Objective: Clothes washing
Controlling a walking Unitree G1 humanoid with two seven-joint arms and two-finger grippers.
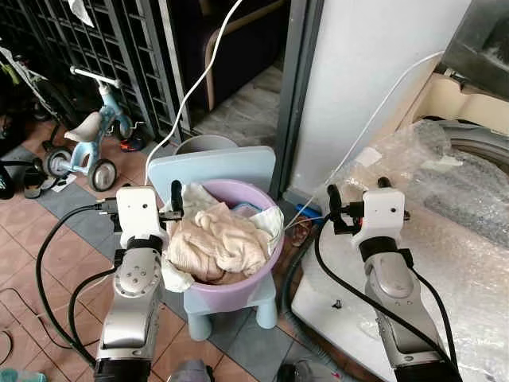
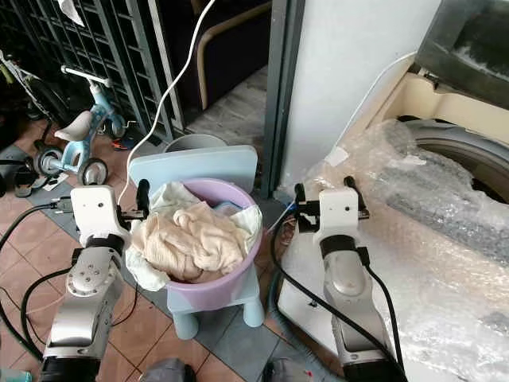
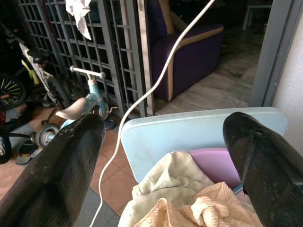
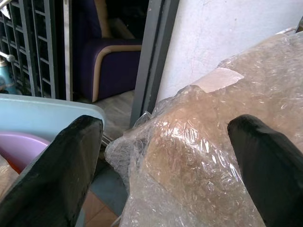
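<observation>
**Laundry basin on the little chair, both arms hovering**

Left eye view: the purple basin (image 1: 238,288) sits on a small light-blue chair (image 1: 213,165) in the middle of the tiled floor, stuffed with clothes (image 1: 216,237), a peach knit piece on top and white cloth spilling over the left rim. The left end effector (image 1: 172,200) is right at the basin's left edge with nothing in it; one finger shows, so the gap is hard to judge from here. The right end effector (image 1: 357,199) hangs to the right of the basin, over the bubble wrap (image 1: 445,207) covering the washing machine (image 1: 477,147). A kid's tricycle (image 1: 86,147) is parked far left by the black metal gate (image 1: 103,48), and a white cable (image 1: 199,79) runs down from above.

Right eye view: same layout, and the washer's round drum opening shows at the far right under the wrap.

Left wrist view: the two black fingers (image 3: 57,170) are spread wide, empty, with the chair back and the clothes between them.

Right wrist view: fingers (image 4: 61,175) also spread wide and empty, the bubble wrap filling the space between them and a bit of the basin near one finger.
</observation>
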